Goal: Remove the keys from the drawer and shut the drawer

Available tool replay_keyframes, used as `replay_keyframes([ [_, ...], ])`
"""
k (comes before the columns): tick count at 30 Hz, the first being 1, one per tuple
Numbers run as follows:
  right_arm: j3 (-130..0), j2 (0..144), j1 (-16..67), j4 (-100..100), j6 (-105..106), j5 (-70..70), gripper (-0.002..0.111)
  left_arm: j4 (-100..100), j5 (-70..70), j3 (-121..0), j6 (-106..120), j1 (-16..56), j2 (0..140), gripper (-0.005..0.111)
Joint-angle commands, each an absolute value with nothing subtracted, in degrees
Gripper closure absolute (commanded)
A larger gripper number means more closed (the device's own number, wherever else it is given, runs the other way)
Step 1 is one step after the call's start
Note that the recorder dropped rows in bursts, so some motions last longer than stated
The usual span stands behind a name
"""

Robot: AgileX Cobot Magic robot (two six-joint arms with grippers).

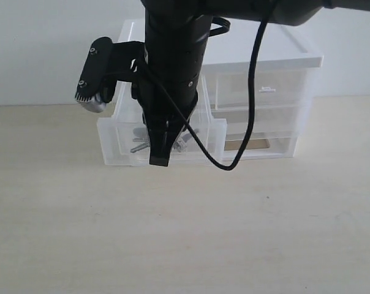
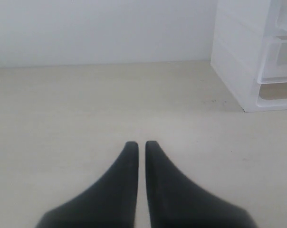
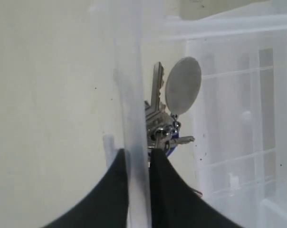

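The right gripper [image 3: 138, 152] points down at the front of the open drawer [image 3: 134, 71]. Its two black fingers [image 3: 174, 199] are close together. The drawer's thin clear front wall is pinched between them, with one finger outside the drawer and one inside.

The keys [image 3: 158, 118] lie in the drawer, just past the inside finger. They touch its tip or almost touch it. The gripper does not hold them. A round grey tag [image 3: 183, 85] sits at the end of the bunch that is farthest from the gripper.

The left gripper [image 2: 141, 143] is closed up tight with nothing in it. It hangs over the light table [image 2: 62, 109]. The white box of drawers [image 2: 234, 61] is ahead of it, off to one side.
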State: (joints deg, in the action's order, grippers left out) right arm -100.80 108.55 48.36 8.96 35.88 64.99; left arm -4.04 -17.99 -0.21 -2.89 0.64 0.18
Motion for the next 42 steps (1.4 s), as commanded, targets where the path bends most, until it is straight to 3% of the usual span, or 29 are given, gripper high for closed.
replay_keyframes([
  [1, -100.68, 107.62, 48.01, 5.57, 34.83, 68.44, 0.108, -3.95, -18.09, 0.0, -3.45, 0.5, 0.0, 0.102],
  [5, -100.68, 108.5, 48.01, 3.93, 35.21, 68.63, 0.104, -3.95, -18.09, 0.0, -3.45, 0.5, 0.0, 0.102],
  [11, -100.68, 108.65, 48.01, 4.4, 35.21, 68.15, 0.062, -3.95, -18.09, 0.0, -3.45, 0.5, 0.0, 0.102],
  [14, -100.68, 108.65, 48.01, 4.56, 35.21, 68.02, 0.053, -3.95, -18.09, 0.0, -3.45, 0.5, 0.0, 0.102],
  [29, -100.79, 101.15, 47.9, 12.83, 28.08, 56.09, 0.056, -3.95, -18.09, 0.0, -3.45, 0.5, 0.0, 0.102],
  [34, -100.65, 102.46, 47.9, 19.17, 22.26, 55.26, 0.075, -3.95, -18.09, 0.0, -3.45, 0.5, 0.0, 0.102],
  [38, -100.65, 105.07, 47.84, 25.27, 17.85, 52.74, 0.109, -3.95, -18.09, 0.0, -3.45, 0.5, 0.0, 0.102],
  [42, -100.65, 107.44, 46.31, 28.48, 13.27, 46.77, 0.108, -3.95, -18.09, 0.0, -3.45, 0.5, 0.0, 0.102],
])
